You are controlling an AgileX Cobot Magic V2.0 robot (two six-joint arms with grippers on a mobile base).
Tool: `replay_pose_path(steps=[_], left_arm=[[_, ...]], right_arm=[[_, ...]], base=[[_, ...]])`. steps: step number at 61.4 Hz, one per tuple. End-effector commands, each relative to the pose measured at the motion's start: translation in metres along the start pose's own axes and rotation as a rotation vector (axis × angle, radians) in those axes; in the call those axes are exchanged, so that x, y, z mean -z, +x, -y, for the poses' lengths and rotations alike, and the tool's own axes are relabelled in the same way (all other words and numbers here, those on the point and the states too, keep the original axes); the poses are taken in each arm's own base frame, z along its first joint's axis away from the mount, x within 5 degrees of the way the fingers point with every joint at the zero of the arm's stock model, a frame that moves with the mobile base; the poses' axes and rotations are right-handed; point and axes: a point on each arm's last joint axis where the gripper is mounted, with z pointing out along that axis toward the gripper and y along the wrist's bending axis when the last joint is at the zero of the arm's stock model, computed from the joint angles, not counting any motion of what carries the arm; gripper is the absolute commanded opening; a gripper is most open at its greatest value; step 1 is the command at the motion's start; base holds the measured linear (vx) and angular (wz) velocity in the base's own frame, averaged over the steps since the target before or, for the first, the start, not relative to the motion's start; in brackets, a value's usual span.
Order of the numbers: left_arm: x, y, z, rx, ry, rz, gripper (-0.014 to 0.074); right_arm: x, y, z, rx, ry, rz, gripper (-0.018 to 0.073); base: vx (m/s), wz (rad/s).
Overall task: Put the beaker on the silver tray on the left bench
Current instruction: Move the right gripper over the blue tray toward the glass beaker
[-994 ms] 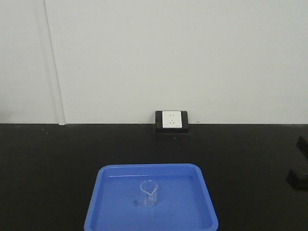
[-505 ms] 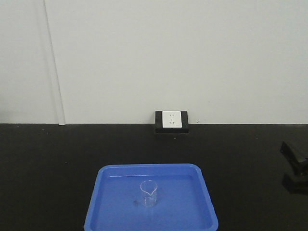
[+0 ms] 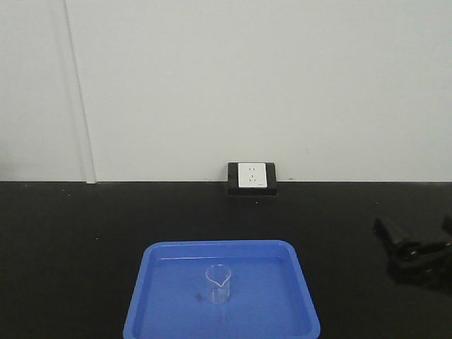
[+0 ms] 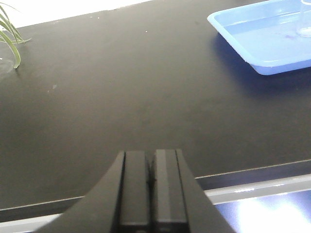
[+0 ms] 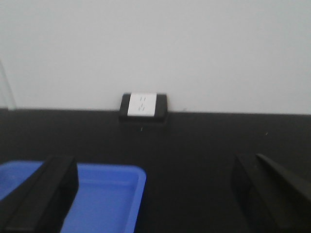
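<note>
Front view first: the beaker (image 3: 218,284) is seen standing upright inside the blue tray (image 3: 275,311), roughly mid-tray and a touch toward the near side. It's a tiny clear glass thing, plain and way smaller than the tray. The blue shows straight through its walls, so mostly just the rim and the base outline get picked out, and a little pouring spout can be made out on the rim, apparently turned near-right. The tray is parked on the black bench (image 3: 70,240), with a white wall socket (image 3: 252,176) set at the foot of the far wall. The right gripper (image 3: 411,248) is caught over the bench to the right of the tray, well apart from the beaker. It's smeared dark-on-dark, so its spread can't be judged from here. In the left wrist view, the left gripper (image 4: 150,187) is shown with both fingers pressed flat together and nothing pinched between them, sitting over the bench's near edge. The blue tray is tucked into the far right corner, with a sliver of the beaker clipped by the frame edge there, and some green leaves (image 4: 10,36) are spotted at far left. In the right wrist view, which is a bit blurry, the right gripper's fingers are seen spread wide at the two lower corners with nothing held between. A corner of the blue tray is visible by the left finger, and the socket is dead ahead.
</note>
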Motion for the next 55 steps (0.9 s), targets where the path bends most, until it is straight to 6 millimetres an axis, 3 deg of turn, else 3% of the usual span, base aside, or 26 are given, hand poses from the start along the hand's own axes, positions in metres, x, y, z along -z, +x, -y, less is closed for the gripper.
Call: replay_pose_path(steps=[1, 14, 24, 40, 55], left_arm=[[-0.002, -0.002, 0.001, 0.002, 0.004, 0.071, 0.0001], [-0.002, -0.002, 0.001, 0.002, 0.004, 0.071, 0.0001], [-0.002, -0.002, 0.001, 0.002, 0.004, 0.071, 0.0001], [-0.002, -0.002, 0.001, 0.002, 0.004, 0.071, 0.0001], [-0.002, -0.002, 0.001, 0.002, 0.004, 0.071, 0.0001]], right_arm=[[-0.020, 0.001, -0.016, 0.096, -0.106, 0.050, 0.0667], [-0.069, 0.062, -0.047, 0.129, -0.294, -0.005, 0.0658], [-0.103, 0.092, -0.060, 0.100, -0.357, 0.003, 0.0652], [-0.161, 0.112, -0.086, 0.033, -0.452, -0.046, 0.0638], [-0.188, 0.126, -0.119, 0.082, -0.568, -0.058, 0.0620]], base=[[0.00, 0.00], [0.00, 0.00], [0.00, 0.00], [0.00, 0.00], [0.00, 0.00]])
